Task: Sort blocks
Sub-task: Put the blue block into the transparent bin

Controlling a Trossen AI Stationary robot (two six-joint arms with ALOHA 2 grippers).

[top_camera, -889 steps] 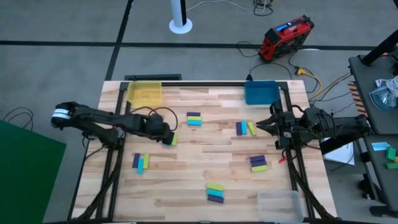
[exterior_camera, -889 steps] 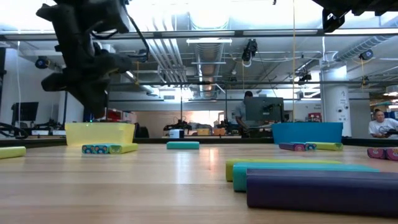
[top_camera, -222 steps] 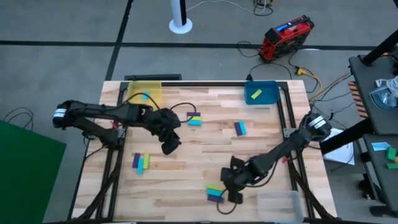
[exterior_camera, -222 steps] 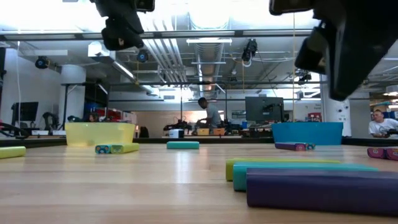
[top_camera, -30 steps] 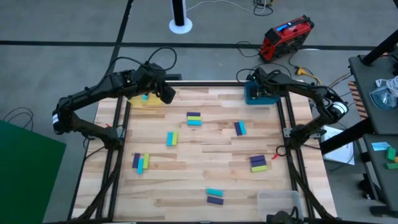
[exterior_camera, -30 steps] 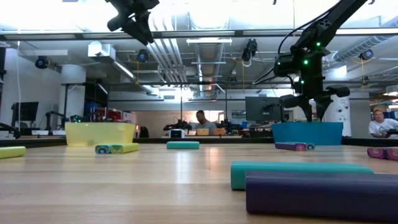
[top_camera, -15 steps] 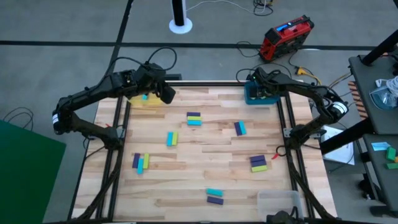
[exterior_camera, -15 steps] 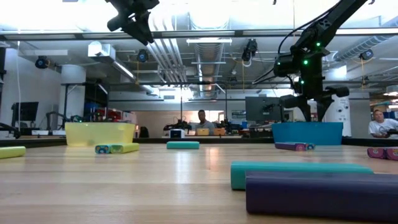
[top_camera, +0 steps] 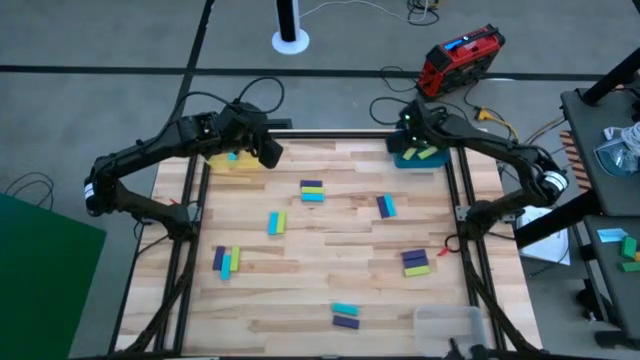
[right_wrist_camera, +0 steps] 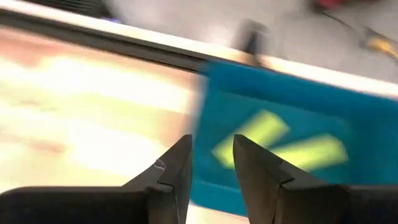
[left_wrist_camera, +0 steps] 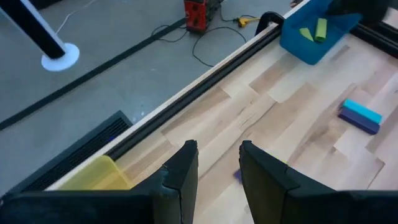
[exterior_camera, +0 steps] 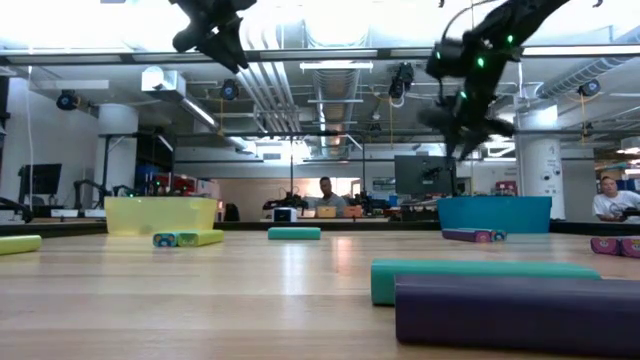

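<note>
Small flat rectangular blocks, finger-shaped and matte, in cyan, yellow-green and purple, scattered in little clusters across the pale wood-plank table (top_camera: 330, 262): a purple, yellow-green and cyan trio (top_camera: 312, 190) near the middle, a cyan and yellow-green pair (top_camera: 275, 222) just left of centre, three side by side (top_camera: 226, 261) toward the left edge, a cyan-and-purple pair (top_camera: 345, 316) at the near edge. In the blue bin (top_camera: 421, 155), at the far right corner, two yellow-green blocks (right_wrist_camera: 285, 147) lying loose. In the translucent yellow bin (top_camera: 228, 159), far left corner, one cyan block (top_camera: 232, 156). Clear tray (top_camera: 450, 328) at the near right corner. Right gripper (right_wrist_camera: 210, 162) above the blue bin's edge, fingers slightly parted, holding nothing. Left gripper (left_wrist_camera: 216, 166) beside the yellow bin, fingers likewise apart, empty.
</note>
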